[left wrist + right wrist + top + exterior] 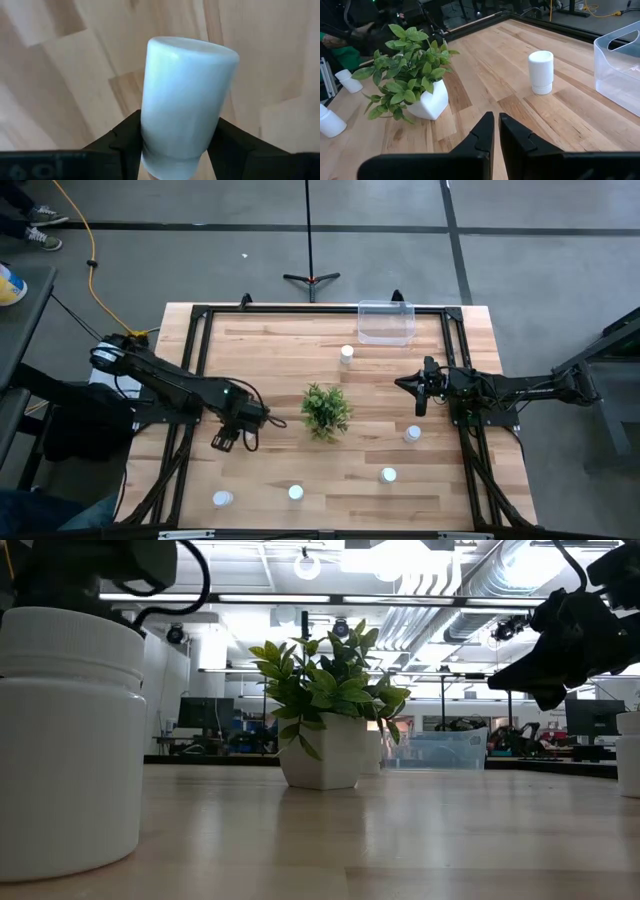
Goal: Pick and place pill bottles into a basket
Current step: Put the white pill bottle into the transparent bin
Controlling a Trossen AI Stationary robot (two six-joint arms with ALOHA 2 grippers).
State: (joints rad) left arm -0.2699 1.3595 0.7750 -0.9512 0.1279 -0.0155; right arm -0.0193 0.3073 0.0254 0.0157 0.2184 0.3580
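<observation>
From where I stand, the left gripper [232, 442] hangs over the table at about eight o'clock from the potted plant [326, 411], and its fingers [125, 142] are pinching a white pill bottle [185, 105] between them, one on each side of the body. In the high view that held bottle is too hidden by the gripper to make out.

The right gripper [418, 396] sits at roughly three o'clock from the plant, fingers pressed together with nothing between them, pointing toward the plant and a standing bottle [540, 72].

The clear basket [386, 323] rests at the table's far edge, about one o'clock from the plant, and looks to have no bottles in it. That standing bottle [346, 355] is at twelve o'clock from the plant, just short of the basket and apart from it.

Four more bottles stand loose on the wood: one [412, 434] at four o'clock from the plant, just beside the right arm's frame rail; one [388, 475] farther toward five o'clock; one [295, 493] at about six o'clock; and one [222, 499] at seven o'clock near the front edge. In the low view, one bottle [70, 740] looms large at the left, upright on the table.
</observation>
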